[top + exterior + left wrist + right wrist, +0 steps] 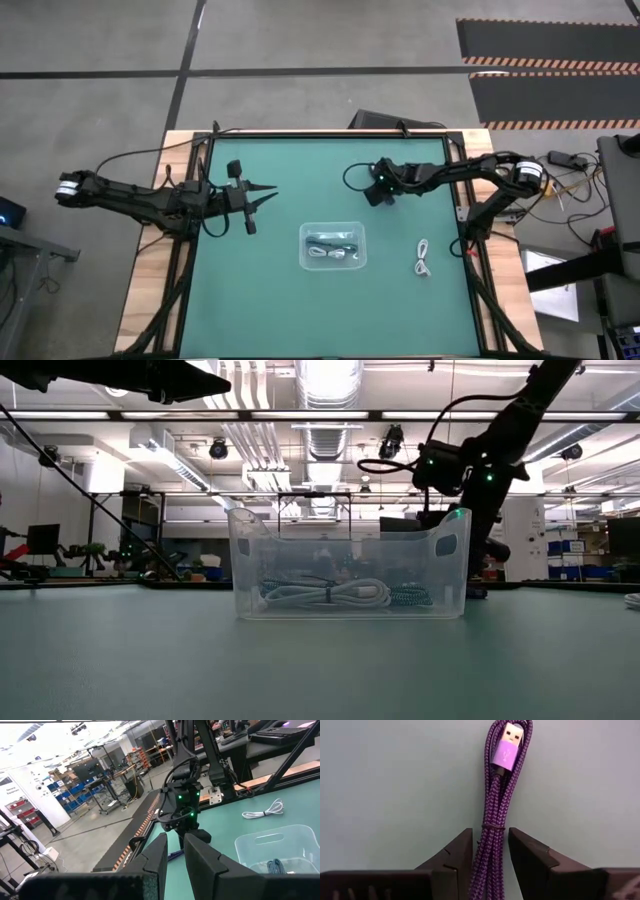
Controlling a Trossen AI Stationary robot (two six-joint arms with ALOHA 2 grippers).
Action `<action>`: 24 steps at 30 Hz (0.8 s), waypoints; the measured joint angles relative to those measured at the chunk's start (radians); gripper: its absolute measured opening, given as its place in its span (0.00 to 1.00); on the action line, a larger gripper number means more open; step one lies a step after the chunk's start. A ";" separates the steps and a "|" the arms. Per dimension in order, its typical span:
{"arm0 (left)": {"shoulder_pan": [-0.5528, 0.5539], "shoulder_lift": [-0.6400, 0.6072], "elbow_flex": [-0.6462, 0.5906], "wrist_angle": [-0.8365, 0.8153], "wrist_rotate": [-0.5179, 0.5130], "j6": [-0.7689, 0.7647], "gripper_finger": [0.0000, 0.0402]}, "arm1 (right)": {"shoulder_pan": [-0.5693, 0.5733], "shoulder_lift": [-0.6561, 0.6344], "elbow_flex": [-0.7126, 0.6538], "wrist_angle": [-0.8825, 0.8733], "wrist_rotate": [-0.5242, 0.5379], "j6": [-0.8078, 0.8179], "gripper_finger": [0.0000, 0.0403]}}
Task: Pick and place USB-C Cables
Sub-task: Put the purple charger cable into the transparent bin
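Observation:
A purple braided cable bundle [495, 805], tied at its middle, lies flat on the green mat near the table's far edge. My right gripper [490, 837] points down over it, open, with one finger close on either side of the bundle's near half; the left wrist view shows it [182, 832] above the cable [174, 854]. A white cable [423, 258] lies loose on the mat right of the clear tray [304, 232]. White [325, 595] and dark braided [405, 597] cables rest on the tray's floor. My left gripper [268, 196] hangs open above the table's left part.
The clear tray [440, 540] stands in the table's middle, toward the near edge. Black wires loop close to both arms at the table's left and right sides. Bare mat lies between the tray and the purple cable, and along the near edge.

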 joint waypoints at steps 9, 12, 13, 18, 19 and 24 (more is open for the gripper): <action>0.000 0.000 0.000 0.000 0.000 0.000 0.12 | 0.000 -0.002 -0.018 0.012 0.002 0.000 0.15; 0.000 0.000 0.000 0.000 0.000 0.000 0.12 | 0.000 -0.002 -0.018 0.018 0.001 -0.002 0.09; 0.000 0.000 0.000 0.000 0.000 0.000 0.12 | 0.000 -0.002 -0.018 0.018 0.000 -0.005 0.07; 0.000 0.000 0.000 0.000 0.000 -0.001 0.12 | 0.000 -0.002 -0.019 0.022 -0.001 -0.016 0.05; 0.000 0.000 0.000 0.000 0.000 -0.002 0.12 | 0.000 -0.004 -0.019 0.022 -0.001 -0.016 0.06; 0.000 0.000 0.000 0.001 0.000 -0.055 0.12 | 0.011 -0.017 -0.022 0.030 -0.001 -0.047 0.07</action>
